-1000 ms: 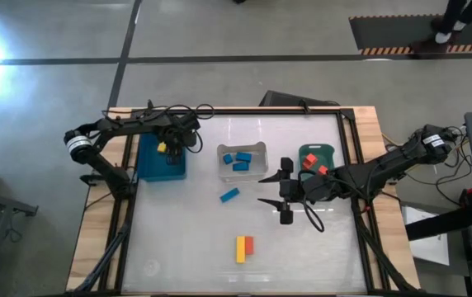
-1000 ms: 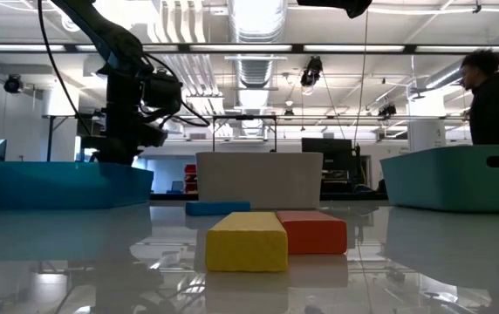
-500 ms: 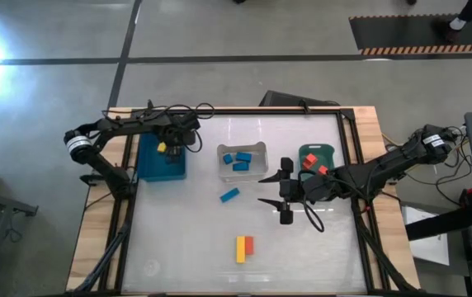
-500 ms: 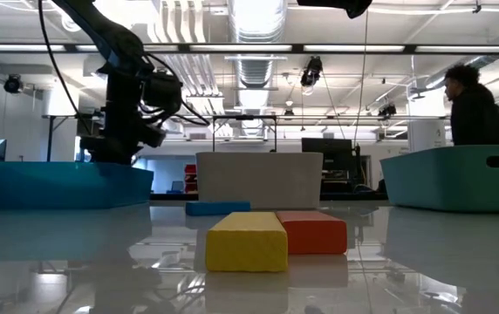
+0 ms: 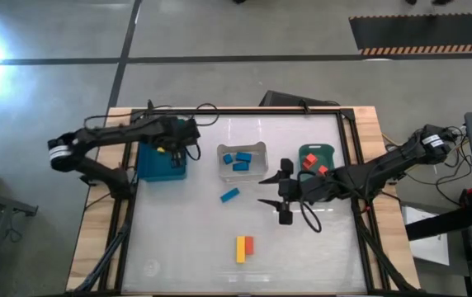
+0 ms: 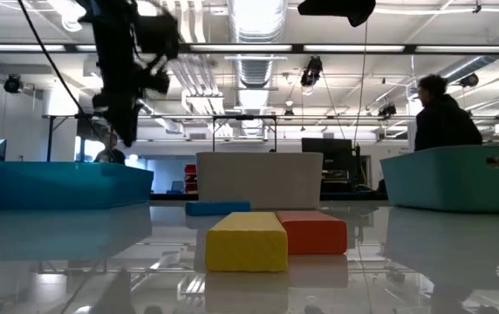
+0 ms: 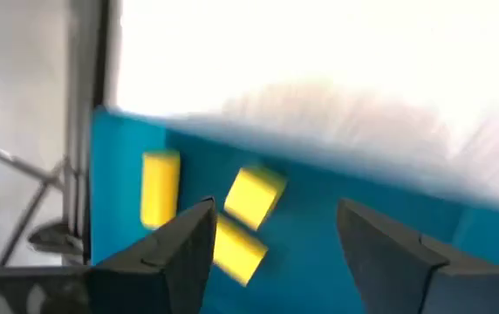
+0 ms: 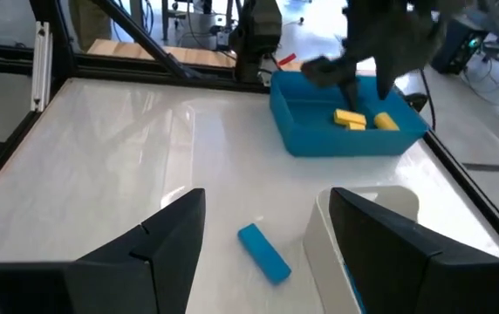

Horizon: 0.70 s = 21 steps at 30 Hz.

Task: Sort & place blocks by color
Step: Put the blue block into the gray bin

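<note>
Up goes the left claw (image 5: 172,147): a second ago it sat low in the blue bin (image 5: 160,162) with a yellow block in its fingers, and now it hangs above the bin, part open and holding nothing, while its arm has swung out to the side. From above, three blue blocks (image 5: 241,158) lie in the clear bin (image 5: 241,162) in the middle, and red blocks (image 5: 313,166) lie in the green bin (image 5: 316,157) on the right. One loose blue block (image 5: 229,195) lies on the table (image 5: 186,231) just below the clear bin. A yellow bar (image 5: 240,248) and a red bar (image 5: 248,245) lie side by side, touching, near the front edge. The right claw (image 5: 285,191) has not moved; it waits between the clear bin and the green bin, open and empty. From table height, the yellow bar (image 6: 247,242) and red bar (image 6: 313,232) sit close up, the blue block (image 6: 218,208) lies behind them, and the left claw (image 6: 120,96) hangs high over the blue bin (image 6: 66,182). A person (image 6: 441,113) stands far back in the room. The left wrist view shows three yellow blocks (image 7: 253,196) lying in the blue bin (image 7: 363,201) past the spread fingers (image 7: 188,240). The right wrist view shows the blue block (image 8: 263,252) on the table, the blue bin (image 8: 345,126) with yellow blocks (image 8: 351,119) far off, and the left claw (image 8: 356,71) above it.
</note>
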Each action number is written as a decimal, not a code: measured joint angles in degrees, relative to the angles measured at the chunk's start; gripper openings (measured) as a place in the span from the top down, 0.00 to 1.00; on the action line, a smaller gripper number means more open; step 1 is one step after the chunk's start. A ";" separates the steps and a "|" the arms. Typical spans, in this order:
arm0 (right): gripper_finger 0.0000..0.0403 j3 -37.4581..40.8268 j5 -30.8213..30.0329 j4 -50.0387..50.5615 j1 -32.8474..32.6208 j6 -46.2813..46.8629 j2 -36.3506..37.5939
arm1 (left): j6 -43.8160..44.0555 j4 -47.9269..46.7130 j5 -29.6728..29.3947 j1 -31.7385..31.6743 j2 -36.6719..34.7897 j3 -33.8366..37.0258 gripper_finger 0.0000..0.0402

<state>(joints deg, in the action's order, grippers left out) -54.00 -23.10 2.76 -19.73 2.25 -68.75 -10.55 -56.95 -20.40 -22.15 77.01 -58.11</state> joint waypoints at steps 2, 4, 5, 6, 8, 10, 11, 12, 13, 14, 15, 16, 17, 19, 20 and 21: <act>0.41 0.00 0.02 -0.01 0.00 0.76 -0.78 | 3.79 2.63 -1.67 4.24 -2.89 0.24 0.48; 0.41 0.07 0.12 0.15 0.00 0.79 -1.67 | 7.47 4.63 -3.00 8.75 -5.36 0.30 0.50; 0.41 0.07 0.12 -0.06 0.00 0.81 -2.20 | 9.37 6.22 -3.52 11.10 -6.37 0.31 0.50; 0.41 0.07 0.14 -0.01 0.00 0.82 -2.59 | 11.10 7.87 -4.04 13.29 -7.37 0.31 0.51; 0.41 0.07 0.11 -0.07 0.00 1.14 -3.73 | 14.21 11.08 -4.19 17.68 -8.88 0.33 0.52; 0.41 0.00 0.14 0.15 0.00 1.88 -4.57 | 16.94 14.31 -4.24 21.80 -9.53 0.33 0.52; 0.41 0.00 0.14 0.12 0.00 2.32 -4.94 | 18.17 15.69 -4.31 23.82 -9.53 0.35 0.52; 0.41 0.00 0.14 0.02 0.00 2.54 -5.24 | 19.33 17.29 -4.66 25.72 -9.38 0.37 0.52; 0.41 0.00 0.14 0.10 0.00 2.68 -5.34 | 20.29 18.95 -5.42 27.64 -8.98 0.37 0.52; 0.41 0.00 0.14 0.10 0.00 2.70 -5.45 | 20.77 20.50 -6.28 29.46 -8.41 0.37 0.52; 0.41 0.00 0.14 -0.04 0.00 2.70 -5.58 | 21.31 21.83 -7.25 31.29 -7.55 0.37 0.52; 0.41 -0.04 0.14 -0.07 0.00 2.70 -5.61 | 22.05 23.03 -8.22 32.90 -6.54 0.37 0.52; 0.41 -0.04 0.14 -0.04 0.00 2.70 -5.61 | 22.54 24.26 -9.10 34.41 -5.43 0.39 0.52; 0.41 -0.04 0.14 -0.07 0.00 2.70 -5.61 | 23.73 26.97 -10.42 37.04 -2.95 0.39 0.52; 0.41 -0.04 0.12 -0.11 0.00 2.70 -5.61 | 23.81 28.46 -10.72 38.22 -1.56 0.39 0.52; 0.41 -0.04 0.14 -0.11 0.00 2.69 -5.61 | 23.82 29.99 -11.35 39.26 -0.11 0.39 0.52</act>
<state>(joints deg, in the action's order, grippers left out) -54.04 -22.96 2.66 -19.73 4.94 -74.37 13.28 -26.96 -31.75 17.10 76.91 -57.71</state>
